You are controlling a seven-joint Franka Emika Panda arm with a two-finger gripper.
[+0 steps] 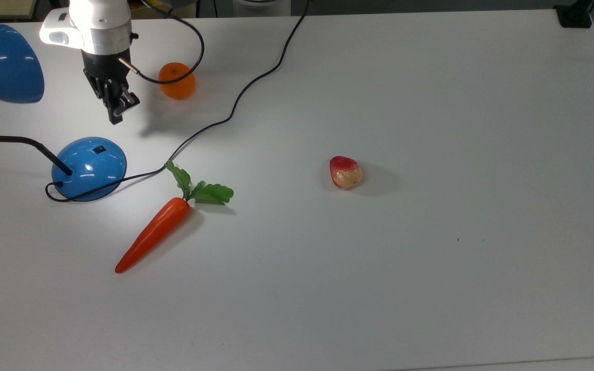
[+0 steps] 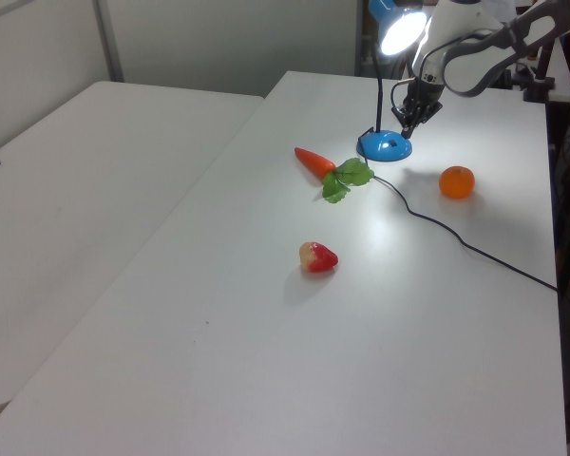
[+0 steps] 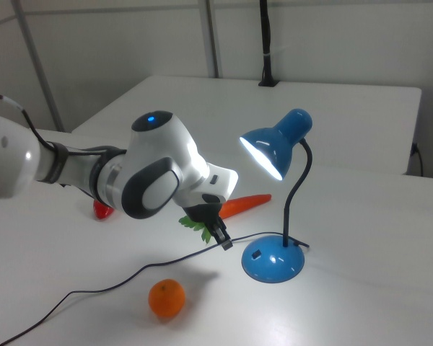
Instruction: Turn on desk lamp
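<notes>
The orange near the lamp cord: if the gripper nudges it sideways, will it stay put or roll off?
The orange looks round and smooth, so a side push would probably set it rolling across the flat white table. The black cord lying beside it might stop or deflect it. The gripper hangs close by, so a light tap should be enough.
</notes>
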